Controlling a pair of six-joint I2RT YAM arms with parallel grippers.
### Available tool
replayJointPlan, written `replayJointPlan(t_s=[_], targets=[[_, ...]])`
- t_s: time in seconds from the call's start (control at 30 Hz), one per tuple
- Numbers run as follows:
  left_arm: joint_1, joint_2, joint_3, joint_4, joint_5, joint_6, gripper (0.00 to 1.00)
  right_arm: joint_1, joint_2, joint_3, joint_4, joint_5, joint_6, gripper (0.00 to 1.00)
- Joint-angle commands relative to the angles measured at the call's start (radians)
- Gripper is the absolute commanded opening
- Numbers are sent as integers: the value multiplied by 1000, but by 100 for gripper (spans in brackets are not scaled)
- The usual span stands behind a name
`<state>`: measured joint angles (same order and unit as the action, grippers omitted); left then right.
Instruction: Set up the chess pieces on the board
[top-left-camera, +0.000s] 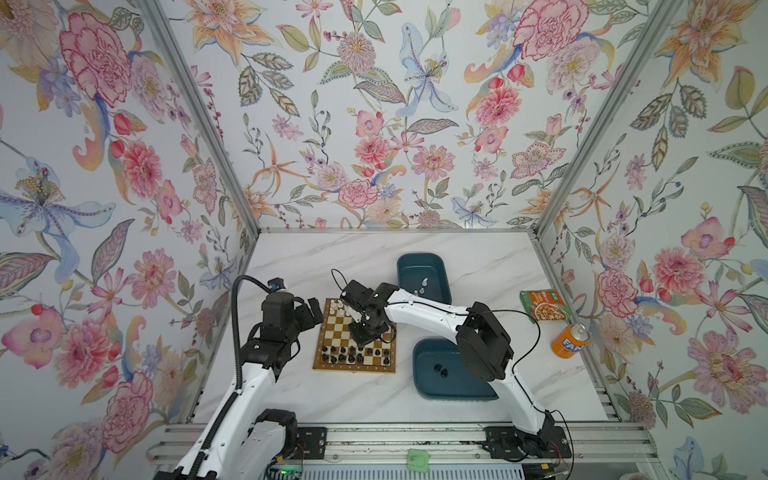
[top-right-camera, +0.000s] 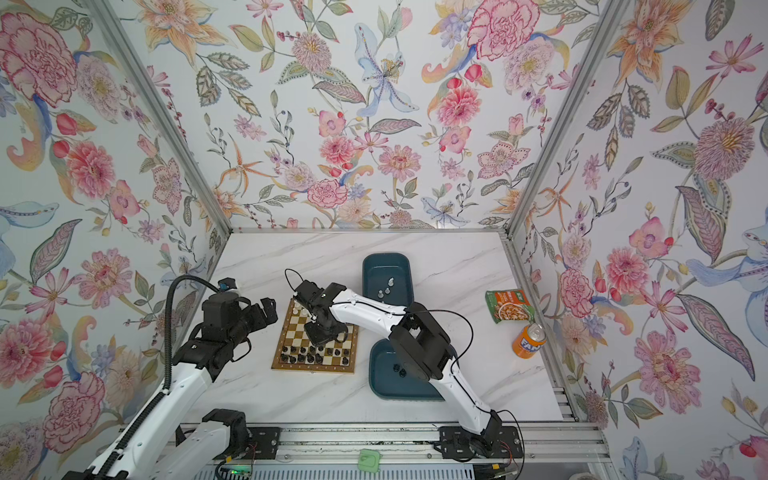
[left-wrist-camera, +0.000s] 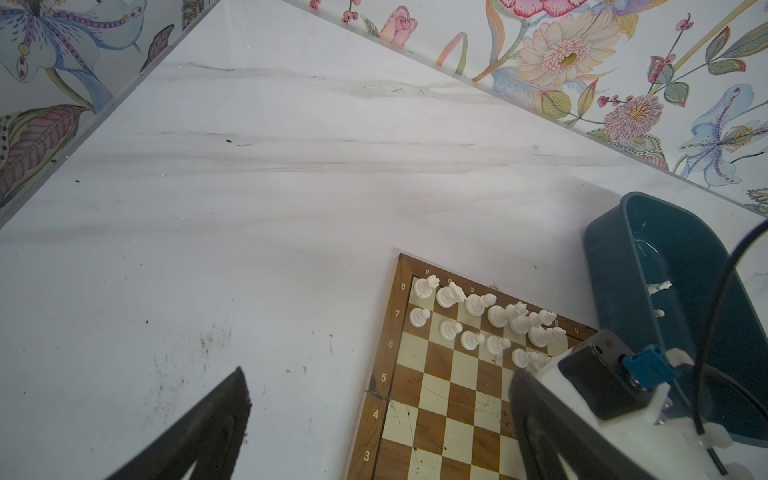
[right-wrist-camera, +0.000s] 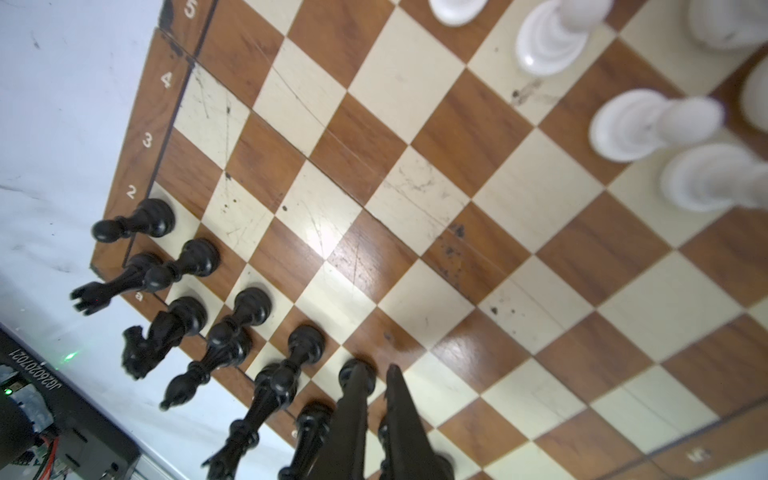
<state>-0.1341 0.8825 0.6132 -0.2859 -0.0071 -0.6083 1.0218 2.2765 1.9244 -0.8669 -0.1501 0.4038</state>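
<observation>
Chessmen, tiny glossy black or white turned figurines on the checked wooden board, seem light and slippery, best pinched at the neck; right claw closed, left claw gaping.

Left tool spread wide, tilted forward, right tool closed tight, pointing steeply down.

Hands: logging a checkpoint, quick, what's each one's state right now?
Left hand: open, empty.
Right hand: closed; whether it holds anything cannot be told.
</observation>
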Motion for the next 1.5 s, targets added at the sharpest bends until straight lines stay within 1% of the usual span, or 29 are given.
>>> replayJointPlan(t_s=[0.0, 1.17, 1.47], targets=[[13, -10, -10, -9, -1, 16, 99, 9, 14, 4, -7, -7, -8, 13], [15, -22, -12, -9, 4, 14, 99, 17, -6, -31, -7, 17, -1, 13], [15, -2, 10, 4, -2, 11, 99, 7, -9, -12, -7, 39, -17, 19]])
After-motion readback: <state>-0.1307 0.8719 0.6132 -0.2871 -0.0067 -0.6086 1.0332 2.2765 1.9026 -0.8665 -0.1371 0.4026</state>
